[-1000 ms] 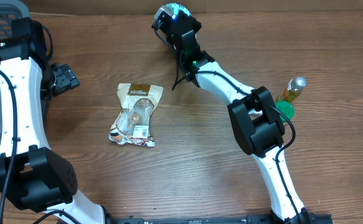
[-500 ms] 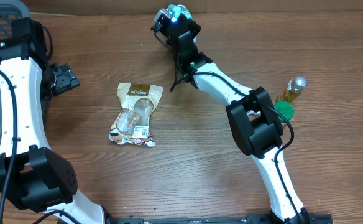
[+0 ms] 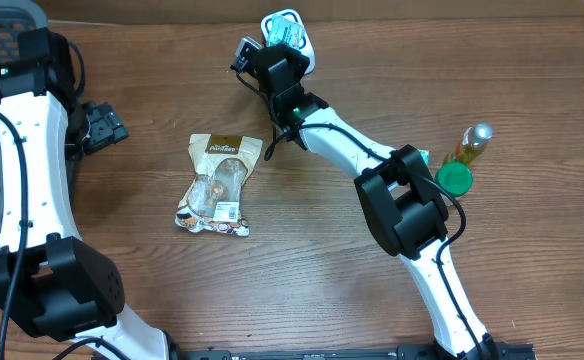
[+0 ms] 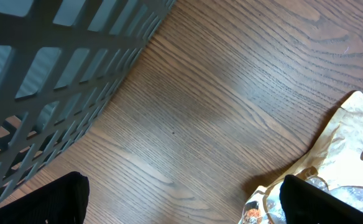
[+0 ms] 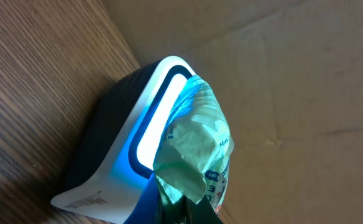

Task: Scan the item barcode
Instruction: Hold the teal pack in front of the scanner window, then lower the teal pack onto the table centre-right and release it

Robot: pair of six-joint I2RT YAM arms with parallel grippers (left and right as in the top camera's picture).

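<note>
Wood table [image 3: 322,250] carries the action at its far edge. Within the last second the right arm [image 3: 352,150] has drawn its wrist back, uncovering the scanner [image 3: 305,52], whose window glows blue. Right gripper [image 5: 183,210] is clenched on the green packet [image 5: 197,140], which sits against that lit window, so a read looks likely under way. Left gripper [image 3: 102,125] hangs released near the basket [image 3: 2,30], with a snack bag [image 3: 217,185] lying mid-table.
</note>
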